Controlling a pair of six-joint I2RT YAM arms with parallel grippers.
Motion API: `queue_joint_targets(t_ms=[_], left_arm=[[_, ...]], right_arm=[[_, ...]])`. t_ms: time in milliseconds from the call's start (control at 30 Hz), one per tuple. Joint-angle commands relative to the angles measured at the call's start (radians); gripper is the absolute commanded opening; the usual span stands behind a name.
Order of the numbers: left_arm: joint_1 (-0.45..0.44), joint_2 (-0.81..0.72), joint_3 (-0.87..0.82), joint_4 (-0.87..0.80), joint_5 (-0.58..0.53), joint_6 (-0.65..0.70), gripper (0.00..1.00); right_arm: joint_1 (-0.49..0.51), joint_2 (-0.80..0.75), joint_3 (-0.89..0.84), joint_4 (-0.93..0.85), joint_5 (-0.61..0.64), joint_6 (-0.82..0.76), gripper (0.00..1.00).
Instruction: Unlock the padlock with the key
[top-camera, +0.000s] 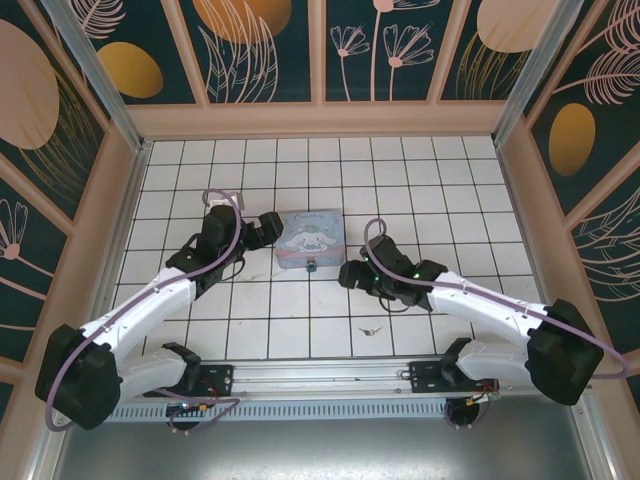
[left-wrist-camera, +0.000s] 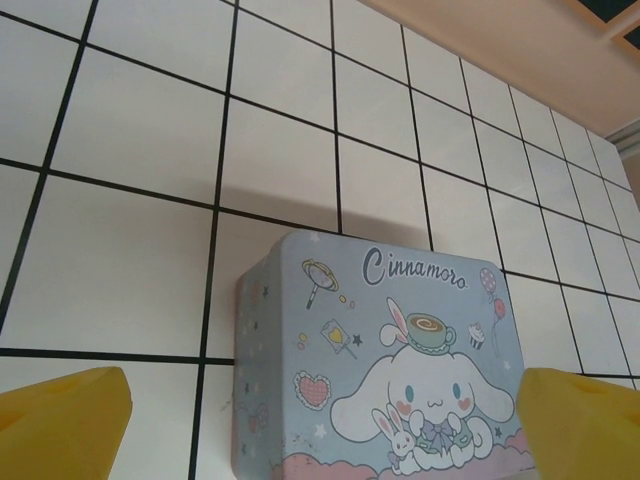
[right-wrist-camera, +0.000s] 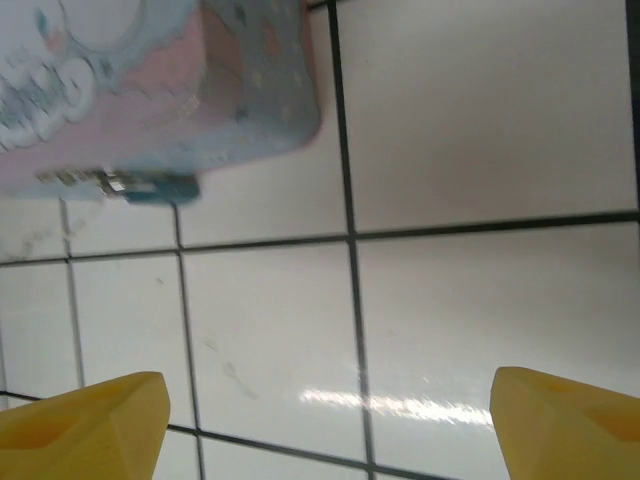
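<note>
The tiny teal-blue padlock (top-camera: 313, 265) hangs at the front edge of the pale blue cartoon tin (top-camera: 311, 238), and it shows at that tin's edge as a teal padlock (right-wrist-camera: 160, 187) in the right wrist view. The thin dark key (top-camera: 371, 327) lies on the tiles nearer the arms, right of centre. My left gripper (top-camera: 267, 228) sits open just left of the tin, its yellow fingertips (left-wrist-camera: 60, 420) wide apart with the tin (left-wrist-camera: 380, 370) between them. My right gripper (top-camera: 348, 274) is open over bare tile, right of the padlock, yellow fingertips (right-wrist-camera: 80, 425) spread.
The white tiled floor (top-camera: 250, 300) is boxed in by peach-framed dark teal walls (top-camera: 320, 118) on the back and both sides. A metal rail (top-camera: 320, 375) carrying the arm bases runs along the near edge. Purple cables (top-camera: 235, 210) loop over both arms.
</note>
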Motion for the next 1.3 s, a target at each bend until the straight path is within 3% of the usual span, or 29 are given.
queue_joint_targets(t_ms=[0, 133, 500, 700, 1267], left_arm=[[0.000, 0.013, -0.003, 0.008, 0.055, -0.024, 0.98], [-0.001, 0.013, -0.013, 0.031, 0.085, -0.042, 0.99], [-0.001, 0.051, -0.021, 0.073, 0.121, -0.068, 0.99], [-0.001, 0.073, -0.020, 0.103, 0.144, -0.077, 0.98], [-0.001, 0.112, 0.001, 0.140, 0.192, -0.082, 0.99]], right_arm=[[0.036, 0.015, 0.038, -0.166, 0.067, -0.072, 0.80], [0.072, -0.007, 0.002, -0.219, 0.068, 0.012, 0.74], [0.157, -0.115, -0.074, -0.242, 0.115, 0.478, 0.56], [0.180, -0.118, -0.067, -0.242, 0.090, 0.650, 0.49], [0.213, -0.100, -0.163, -0.212, 0.010, 0.823, 0.48]])
